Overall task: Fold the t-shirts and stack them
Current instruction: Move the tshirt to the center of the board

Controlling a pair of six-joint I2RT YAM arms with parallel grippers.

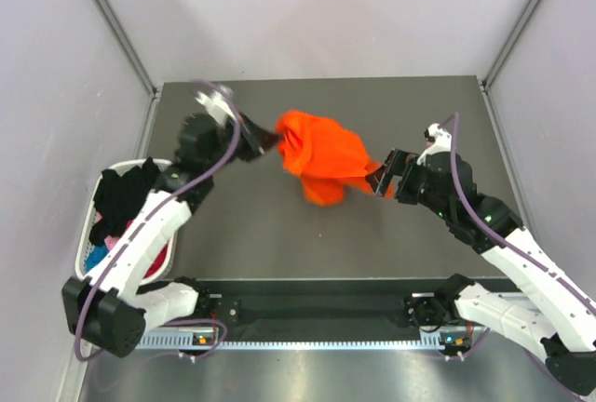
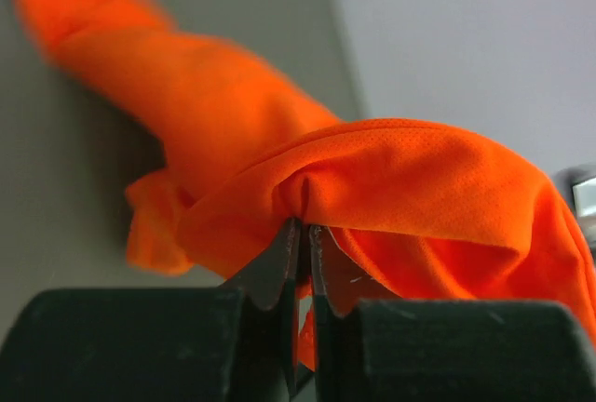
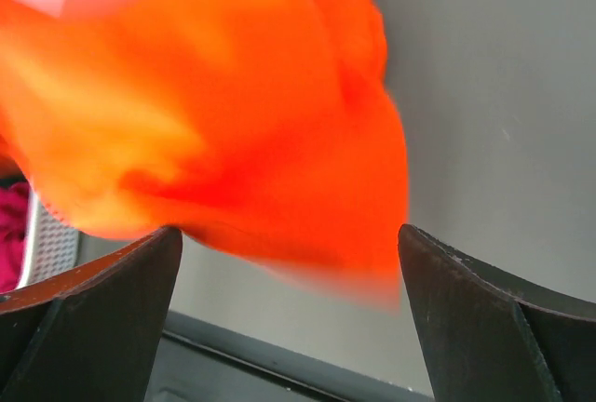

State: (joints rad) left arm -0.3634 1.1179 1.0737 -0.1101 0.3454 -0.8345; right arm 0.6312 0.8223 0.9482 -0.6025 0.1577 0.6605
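— Where is the bright orange cloth t-shirt [image 1: 321,155]?

— Bunched up over the middle of the dark grey worktop [image 1: 279,244], strung between the two arms. The left tool [image 1: 264,139] has it by its left edge. From the left wrist view, that left tool [image 2: 304,230] has its fingers pressed together on a small gathered fold of the orange t-shirt [image 2: 400,179], and the cloth drapes away to either side of the pinch.

— And the right tool [image 1: 384,179]?

— It sits just at the shirt's right edge with its jaws spread wide. In its own wrist view the right tool [image 3: 289,234] has both fingers far apart, and the orange t-shirt [image 3: 233,123] hangs blurred above the gap. It grips nothing; whether the cloth brushes a finger I cannot tell.

— Does the shirt rest on the worktop?

— Its lower end hangs towards the surface; I cannot tell whether it touches.

— Any containers?

— One: a white slotted plastic basket [image 1: 82,258] at the worktop's left edge, beside the left arm, which crosses over it. A crumpled black garment [image 1: 121,195] is heaped at its far end, spilling up over the rim. Nearer lie magenta cloth [image 1: 160,261] and a bit of blue cloth [image 1: 96,258]. The right wrist view catches a sliver of the basket wall [image 3: 47,234] with magenta cloth [image 3: 11,234] inside.
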